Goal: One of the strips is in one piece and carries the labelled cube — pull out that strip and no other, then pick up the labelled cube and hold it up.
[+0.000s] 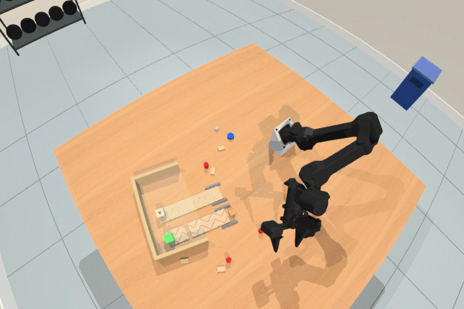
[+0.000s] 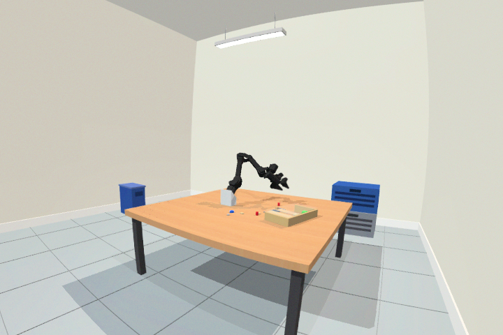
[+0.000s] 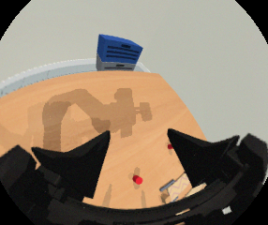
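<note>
The pincer (image 1: 285, 244) hangs spread and empty above the worktop (image 1: 189, 91), approaching the whole strip (image 1: 193, 202) whose labelled cube (image 1: 160, 213) sits inside the tray (image 1: 139, 196); next it should descend onto that strip's outer end.

One marking is visible: a dark character resembling "V" on the top face of the cream labelled cube (image 1: 160, 212). It is too small to confirm.
</note>
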{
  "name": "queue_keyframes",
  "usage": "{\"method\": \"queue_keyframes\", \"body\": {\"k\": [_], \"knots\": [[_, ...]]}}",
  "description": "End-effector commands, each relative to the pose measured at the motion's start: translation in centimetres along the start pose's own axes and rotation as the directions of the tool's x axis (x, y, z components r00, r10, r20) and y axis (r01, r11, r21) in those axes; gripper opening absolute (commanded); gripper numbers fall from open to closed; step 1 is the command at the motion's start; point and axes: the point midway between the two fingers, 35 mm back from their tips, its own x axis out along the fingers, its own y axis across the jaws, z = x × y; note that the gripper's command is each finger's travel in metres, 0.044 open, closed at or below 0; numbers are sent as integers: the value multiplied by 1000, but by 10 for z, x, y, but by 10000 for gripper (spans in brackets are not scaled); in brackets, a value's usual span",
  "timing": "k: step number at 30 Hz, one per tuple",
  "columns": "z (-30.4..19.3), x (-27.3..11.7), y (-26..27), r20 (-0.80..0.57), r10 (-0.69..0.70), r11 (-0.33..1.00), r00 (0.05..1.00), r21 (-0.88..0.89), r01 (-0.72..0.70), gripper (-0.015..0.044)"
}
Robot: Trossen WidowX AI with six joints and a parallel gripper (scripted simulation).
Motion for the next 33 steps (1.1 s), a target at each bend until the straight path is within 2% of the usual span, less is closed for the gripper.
{"method": "queue_keyframes", "body": {"k": [1,9,14,18,33], "knots": [[-40,-32,-56,-106,-138,976,985,155,153,400],[-104,-119,-129,-260,-348,798,901,422,431,400],[-143,-186,-152,-339,-449,584,827,588,559,400],[-168,-233,-156,-380,-506,401,774,691,601,400],[-170,-236,-156,-382,-509,389,771,697,602,400]]}}
